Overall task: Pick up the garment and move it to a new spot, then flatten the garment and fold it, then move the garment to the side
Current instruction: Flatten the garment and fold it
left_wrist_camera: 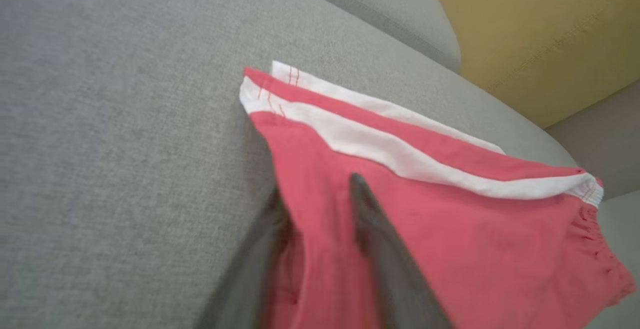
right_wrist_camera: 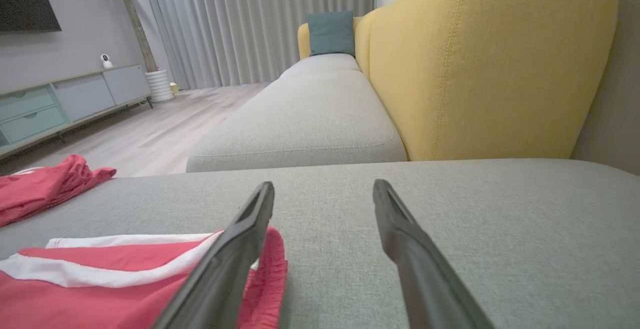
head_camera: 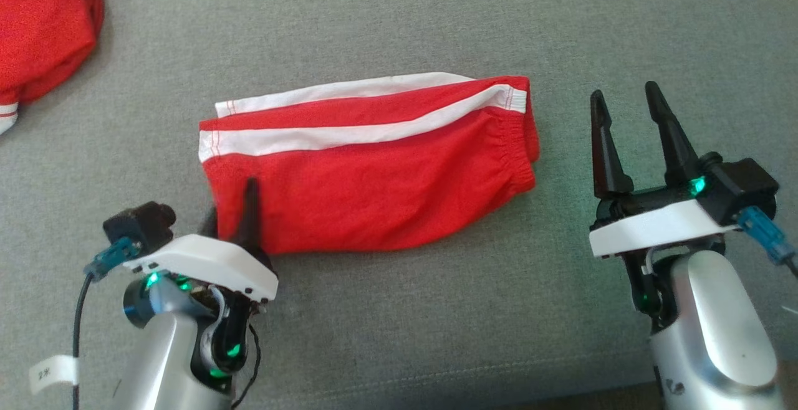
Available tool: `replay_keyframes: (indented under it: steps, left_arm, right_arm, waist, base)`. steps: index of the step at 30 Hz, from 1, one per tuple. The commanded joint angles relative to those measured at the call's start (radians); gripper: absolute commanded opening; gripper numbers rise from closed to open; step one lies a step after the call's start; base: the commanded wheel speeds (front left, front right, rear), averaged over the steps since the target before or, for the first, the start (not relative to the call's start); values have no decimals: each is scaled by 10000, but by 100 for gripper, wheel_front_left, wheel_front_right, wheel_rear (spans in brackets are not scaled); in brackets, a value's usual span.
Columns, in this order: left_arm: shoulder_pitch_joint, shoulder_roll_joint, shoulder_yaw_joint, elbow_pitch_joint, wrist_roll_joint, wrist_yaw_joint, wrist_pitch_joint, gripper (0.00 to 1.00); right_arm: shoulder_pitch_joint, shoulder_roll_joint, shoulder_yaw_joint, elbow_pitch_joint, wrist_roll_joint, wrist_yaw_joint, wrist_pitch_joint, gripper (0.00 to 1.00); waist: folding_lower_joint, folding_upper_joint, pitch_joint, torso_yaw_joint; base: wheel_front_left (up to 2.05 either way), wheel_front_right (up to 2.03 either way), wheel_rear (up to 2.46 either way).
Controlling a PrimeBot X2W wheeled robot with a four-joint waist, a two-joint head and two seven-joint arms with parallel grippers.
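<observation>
Toward the middle of the grey seat cushion [head_camera: 399, 17], the garment [head_camera: 374, 173], red shorts with white side stripes, lies folded lengthwise with its waistband to the right. The left gripper [head_camera: 232, 204] sits at the garment's near left corner. Its jaws are parted, one finger over the cloth and the other at its edge; blur hides whether either finger presses the fabric. The right gripper [head_camera: 624, 91] stands open and empty above bare cushion, just beside the waistband and not touching it.

Risks noted:
- A finger under the corner could catch on lifting away and drag the fold open.
- A one-corner pull to the side would likely let the layers slide apart.
- A second red garment [head_camera: 43, 30] occupies the far left corner, and a shift that way could overlap it.
</observation>
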Motion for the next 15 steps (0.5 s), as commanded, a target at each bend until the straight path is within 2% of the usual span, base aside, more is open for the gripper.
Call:
replay_keyframes:
  steps: [1, 9, 15]
  left_arm:
    - [-232, 102, 333, -415, 160, 9, -198, 100]
    - [-264, 422, 216, -560, 789, -199, -1325, 100]
    - [52, 691, 67, -882, 1266, -308, -2085, 100]
  right_arm:
    - [-205, 39, 175, -272, -116, 69, 98, 100]
    - [-292, -241, 165, -182, -248, 69, 846, 100]
    - [-540, -612, 747, 1, 372, 69, 2101, 100]
  waist:
    - [0, 0, -9, -11]
    - [0, 0, -301, 141]
    - [0, 0, -730, 361]
  base:
    - [0, 0, 0]
    - [0, 0, 0]
    - [0, 0, 0]
